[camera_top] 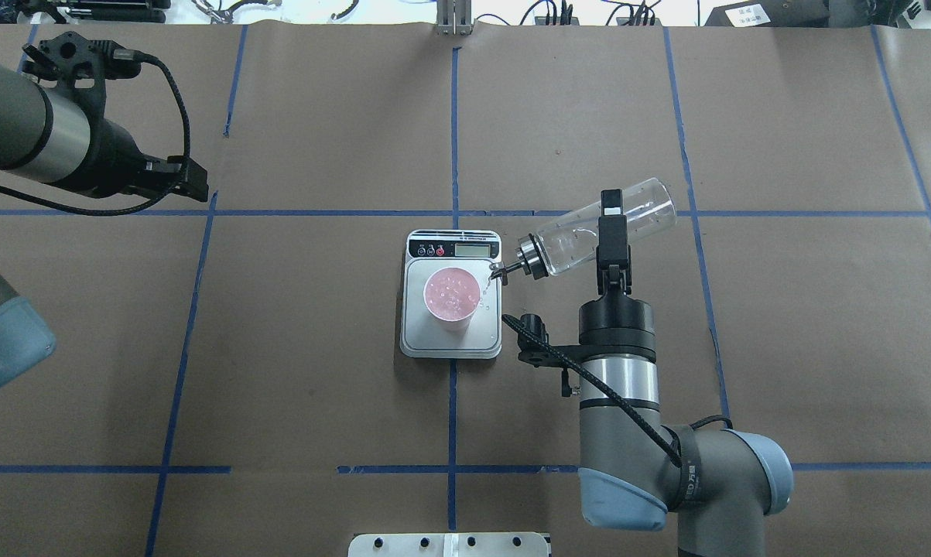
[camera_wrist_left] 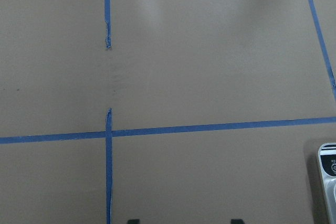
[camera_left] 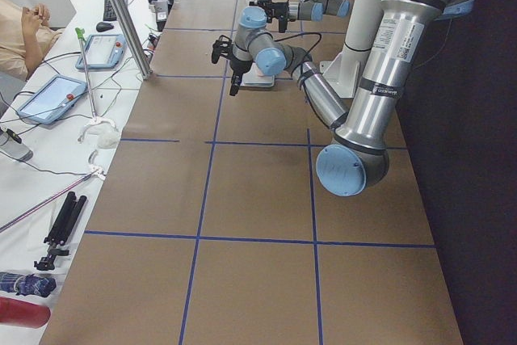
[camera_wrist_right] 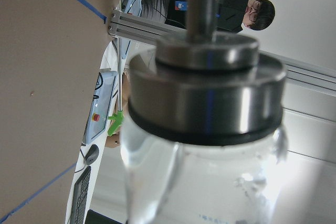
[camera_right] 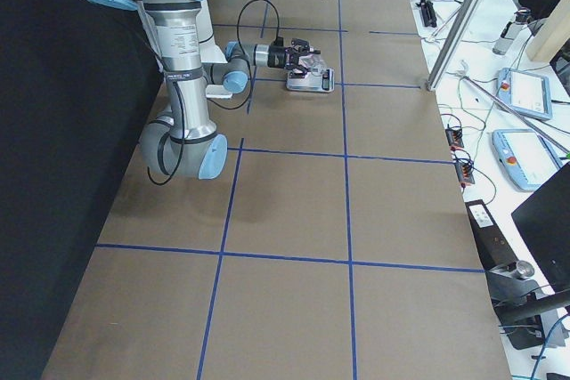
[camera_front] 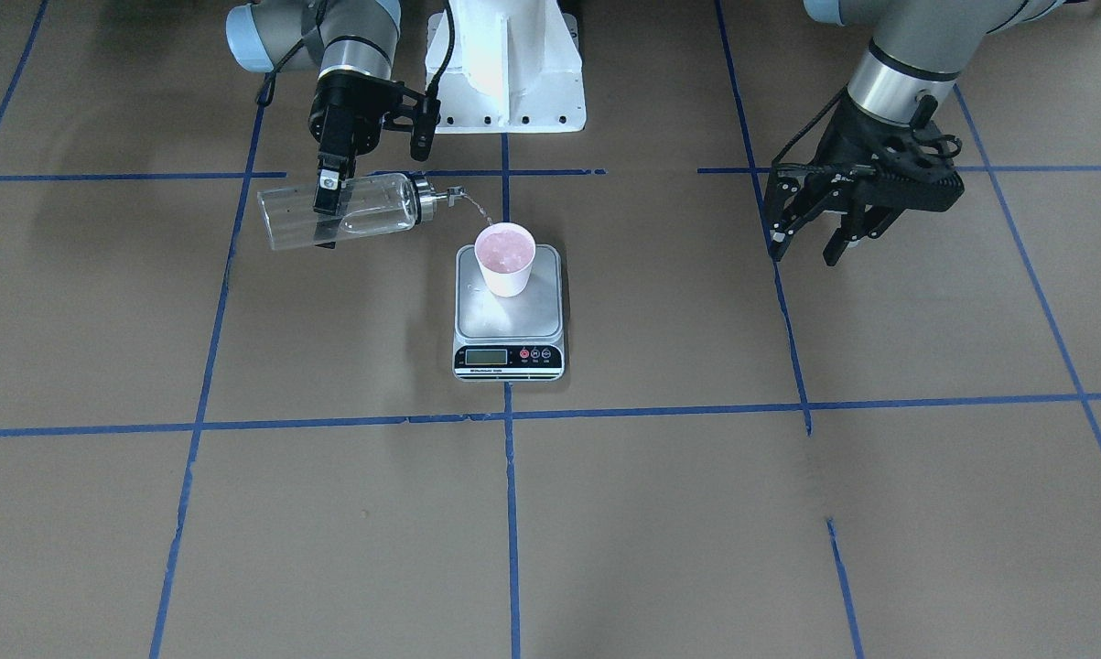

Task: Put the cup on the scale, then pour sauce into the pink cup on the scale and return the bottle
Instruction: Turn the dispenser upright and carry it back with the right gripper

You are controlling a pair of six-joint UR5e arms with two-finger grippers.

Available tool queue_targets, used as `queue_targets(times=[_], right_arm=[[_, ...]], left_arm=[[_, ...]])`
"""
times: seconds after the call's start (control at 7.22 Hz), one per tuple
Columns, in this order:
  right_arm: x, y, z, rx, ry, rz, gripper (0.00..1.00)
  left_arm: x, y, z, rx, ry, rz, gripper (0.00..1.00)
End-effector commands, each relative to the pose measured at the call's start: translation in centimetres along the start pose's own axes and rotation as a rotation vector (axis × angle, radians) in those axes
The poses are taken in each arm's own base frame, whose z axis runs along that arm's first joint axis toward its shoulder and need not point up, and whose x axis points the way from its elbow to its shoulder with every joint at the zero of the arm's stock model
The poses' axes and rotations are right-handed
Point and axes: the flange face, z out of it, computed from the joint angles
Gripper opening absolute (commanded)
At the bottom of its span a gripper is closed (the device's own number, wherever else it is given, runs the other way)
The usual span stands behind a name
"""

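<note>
The pink cup (camera_front: 505, 259) stands upright on the steel platform of the scale (camera_front: 509, 320), holding clear liquid. My right gripper (camera_front: 329, 197) is shut on the clear glass bottle (camera_front: 358, 210), tilted almost level with its metal spout over the cup's rim. A thin stream of sauce (camera_front: 481, 212) falls into the cup. In the overhead view the bottle (camera_top: 573, 240) lies right of the cup (camera_top: 451, 298) and the scale (camera_top: 451, 344). The right wrist view shows the bottle's cap (camera_wrist_right: 207, 93) close up. My left gripper (camera_front: 811, 243) is open and empty, well off to the side.
The white robot base (camera_front: 506, 64) stands behind the scale. Blue tape lines (camera_front: 512, 513) divide the brown table cover. The scale's corner (camera_wrist_left: 328, 182) shows in the left wrist view. A side bench with tablets (camera_left: 48, 98) and a seated person (camera_left: 20, 34) lies past the table edge.
</note>
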Motion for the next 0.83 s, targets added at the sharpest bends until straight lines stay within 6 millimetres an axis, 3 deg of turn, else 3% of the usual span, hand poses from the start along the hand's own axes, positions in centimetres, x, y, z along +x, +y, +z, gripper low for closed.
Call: queue_targets(times=[0.0, 0.14, 0.42, 0.69], right_arm=[[0.0, 0.3, -0.1, 0.014, -0.013, 0.085, 0.00], [-0.2, 0.2, -0.1, 0.026, -0.040, 0.148, 0.00], [-0.9, -0.1, -0.1, 0.039, -0.131, 0.486, 0.00], [-2.1, 0.1, -0.2, 0.030, -0.212, 0.705, 0.00]], left_arm=[[0.0, 0.0, 0.1, -0.001, -0.001, -0.001, 0.66], [0.0, 0.0, 0.1, -0.001, -0.001, -0.001, 0.66], [-0.1, 0.0, 0.1, -0.002, -0.002, -0.001, 0.66], [-0.1, 0.0, 0.1, -0.002, -0.002, -0.001, 0.66]])
